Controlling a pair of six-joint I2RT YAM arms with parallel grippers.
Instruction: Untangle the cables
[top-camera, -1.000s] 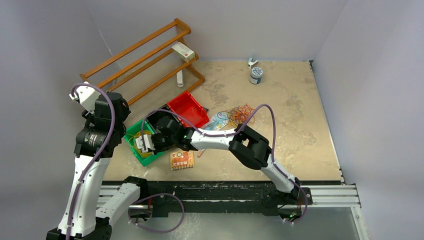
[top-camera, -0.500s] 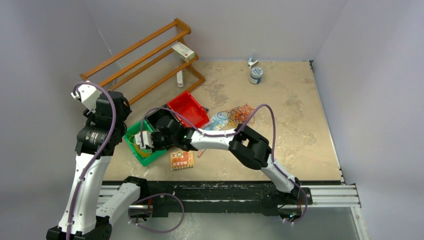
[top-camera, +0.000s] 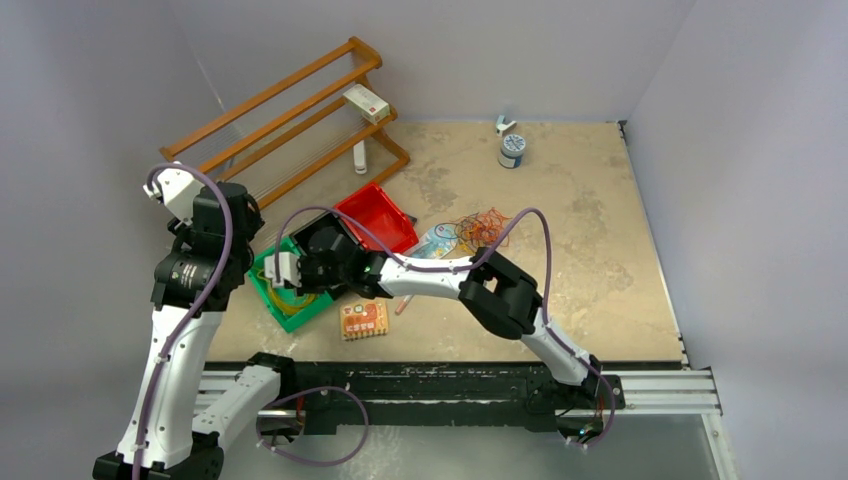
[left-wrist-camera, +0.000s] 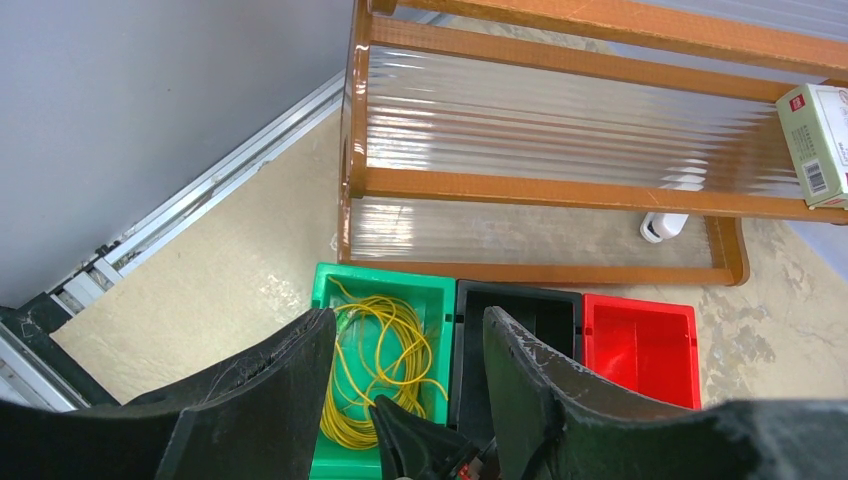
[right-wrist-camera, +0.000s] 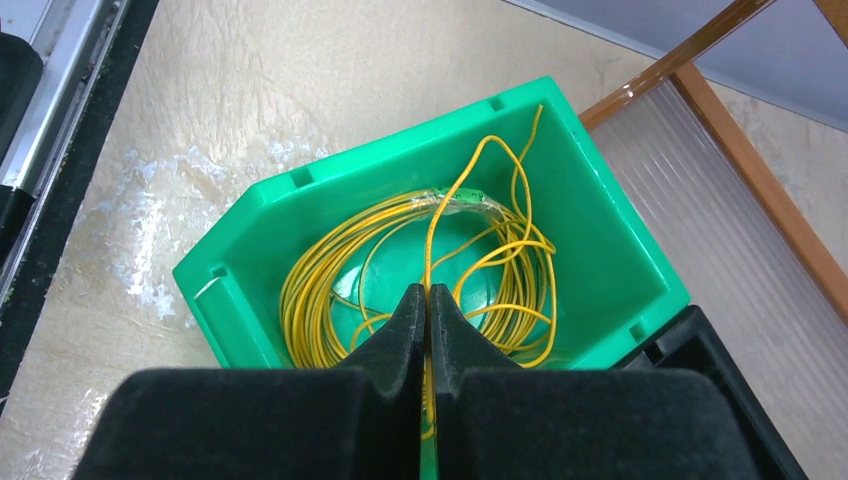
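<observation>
Three open plastic bins stood side by side: one green bin (right-wrist-camera: 600, 240), one black bin (left-wrist-camera: 520, 310) and one red bin (left-wrist-camera: 640, 345). One thin yellow cable (right-wrist-camera: 330, 270) lay coiled in many loops inside the green bin, and one tangle of red and orange cables (top-camera: 478, 228) lay on the beige table (top-camera: 600, 200), well apart. The right gripper (right-wrist-camera: 427, 300) was fully closed, pinching one strand of the yellow cable. The left gripper (left-wrist-camera: 407, 318) stood half open above the bins, holding nothing.
</observation>
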